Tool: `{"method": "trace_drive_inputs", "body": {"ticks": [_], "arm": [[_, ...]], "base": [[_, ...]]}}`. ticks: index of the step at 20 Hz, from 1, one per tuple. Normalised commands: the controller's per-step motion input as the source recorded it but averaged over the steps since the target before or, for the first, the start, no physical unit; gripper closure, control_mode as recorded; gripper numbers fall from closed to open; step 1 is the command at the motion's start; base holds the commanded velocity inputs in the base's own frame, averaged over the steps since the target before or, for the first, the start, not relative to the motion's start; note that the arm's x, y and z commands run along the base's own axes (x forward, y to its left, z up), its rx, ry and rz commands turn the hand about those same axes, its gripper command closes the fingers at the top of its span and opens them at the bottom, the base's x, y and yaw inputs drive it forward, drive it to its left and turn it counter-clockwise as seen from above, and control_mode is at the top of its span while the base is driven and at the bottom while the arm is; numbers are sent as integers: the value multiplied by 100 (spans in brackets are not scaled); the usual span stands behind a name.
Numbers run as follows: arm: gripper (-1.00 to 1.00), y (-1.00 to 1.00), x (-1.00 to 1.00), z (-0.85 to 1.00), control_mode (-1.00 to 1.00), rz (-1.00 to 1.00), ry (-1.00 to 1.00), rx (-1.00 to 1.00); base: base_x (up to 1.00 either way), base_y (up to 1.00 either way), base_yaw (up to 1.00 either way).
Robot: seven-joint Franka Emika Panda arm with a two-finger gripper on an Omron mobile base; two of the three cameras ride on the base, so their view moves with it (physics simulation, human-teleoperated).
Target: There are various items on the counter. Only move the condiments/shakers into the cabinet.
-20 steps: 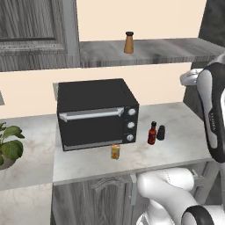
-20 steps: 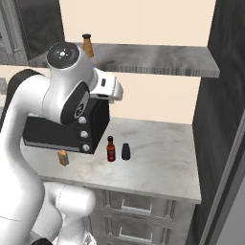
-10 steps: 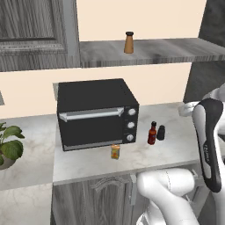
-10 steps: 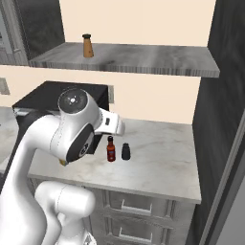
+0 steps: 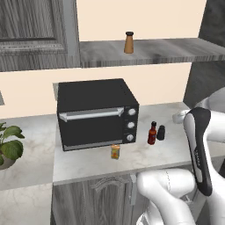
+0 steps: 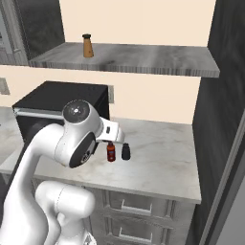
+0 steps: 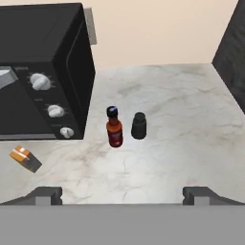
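Counter (image 7: pixel 191 119) lies bare right of black shaker (image 7: pixel 139 126), red bottle (image 7: pixel 114 127).

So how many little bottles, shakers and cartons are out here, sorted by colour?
Tan: 1, the tan-orange shaker with black cap on the grey shelf board.
Red: 1, the slim red sauce bottle on the marbled counter.
Black: 1, the short all-black shaker beside it.
Orange-yellow: 1, the tiny carton in front of the black toaster oven.
Total: 4.

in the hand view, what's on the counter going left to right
orange-yellow carton → black toaster oven → red sauce bottle → black shaker
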Motion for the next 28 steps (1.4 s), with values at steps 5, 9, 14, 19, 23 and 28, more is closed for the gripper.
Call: {"method": "trace_drive_inputs", "body": {"ticks": [5,9,14,19,23,28], "arm": [[-100,19,2,-27,-100,2,0,0],[-100,17,15,-30,-100,1,3,0],[-100,7,30,-22,-100,2,3,0],[-100,0,46,-15,-100,1,4,0],[-100,0,54,-23,-100,4,6,0],[-100,0,35,-26,-100,7,5,0]], "base": [[0,0,0],[0,0,0],[0,0,0],[0,0,0],[0,0,0],[0,0,0]]}}
